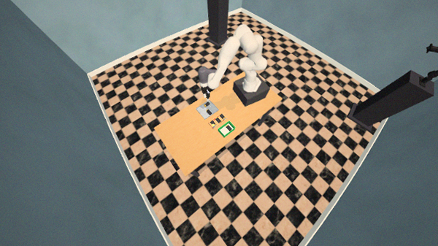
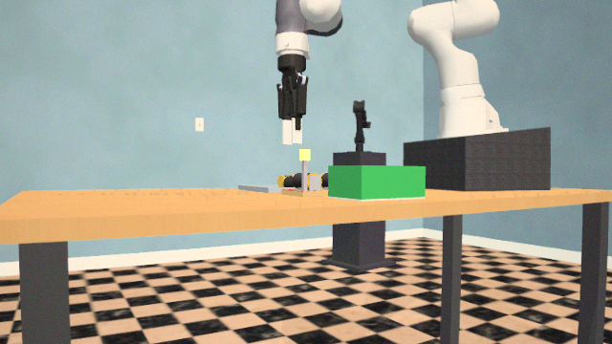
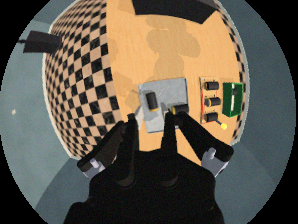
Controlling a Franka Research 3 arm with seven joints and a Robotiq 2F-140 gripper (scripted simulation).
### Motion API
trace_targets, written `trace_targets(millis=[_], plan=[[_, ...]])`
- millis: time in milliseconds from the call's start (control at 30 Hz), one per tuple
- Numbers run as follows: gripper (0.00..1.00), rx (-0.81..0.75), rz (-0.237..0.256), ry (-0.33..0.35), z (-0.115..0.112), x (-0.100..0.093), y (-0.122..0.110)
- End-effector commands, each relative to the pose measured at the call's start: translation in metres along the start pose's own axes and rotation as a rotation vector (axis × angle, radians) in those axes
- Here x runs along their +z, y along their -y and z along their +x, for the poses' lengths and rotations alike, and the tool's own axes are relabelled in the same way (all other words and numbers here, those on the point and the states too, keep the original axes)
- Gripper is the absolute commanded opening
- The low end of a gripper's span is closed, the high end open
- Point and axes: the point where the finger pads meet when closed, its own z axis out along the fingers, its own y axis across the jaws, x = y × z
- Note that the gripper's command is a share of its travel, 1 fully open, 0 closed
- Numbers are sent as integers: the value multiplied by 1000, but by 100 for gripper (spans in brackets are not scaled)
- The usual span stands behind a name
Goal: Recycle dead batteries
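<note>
My gripper [image 1: 206, 96] [image 2: 292, 139] [image 3: 151, 109] hangs open and empty well above the grey tray [image 1: 213, 107] [image 2: 258, 188] [image 3: 168, 91]. Two dark batteries [image 1: 207, 105] [image 3: 152, 99] lie on that tray. Three more batteries [image 1: 217, 120] [image 2: 306, 181] [image 3: 213, 102] sit in a holder beside it, and the bulb [image 1: 213, 126] [image 2: 304, 155] [image 3: 225, 124] on its post glows yellow. The green recycling box [image 1: 229, 133] [image 2: 376, 182] [image 3: 237, 98] stands upright next to the holder, with a dark battery [image 1: 227, 128] inside.
The wooden table [image 1: 189, 144] [image 2: 143, 210] carries everything. The arm's dark base block [image 1: 251, 93] [image 2: 478, 160] sits at its far end. Dark camera posts [image 1: 217, 17] [image 2: 360, 162] stand on the checkered floor around the table.
</note>
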Motion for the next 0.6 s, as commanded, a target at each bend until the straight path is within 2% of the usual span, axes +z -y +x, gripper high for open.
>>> trace_targets(millis=[0,67,367,567], plan=[[29,-51,2,7,-2,6,0],[29,-51,2,7,-2,10,0],[29,-51,2,7,-2,57,0],[29,-51,2,7,-2,64,0]])
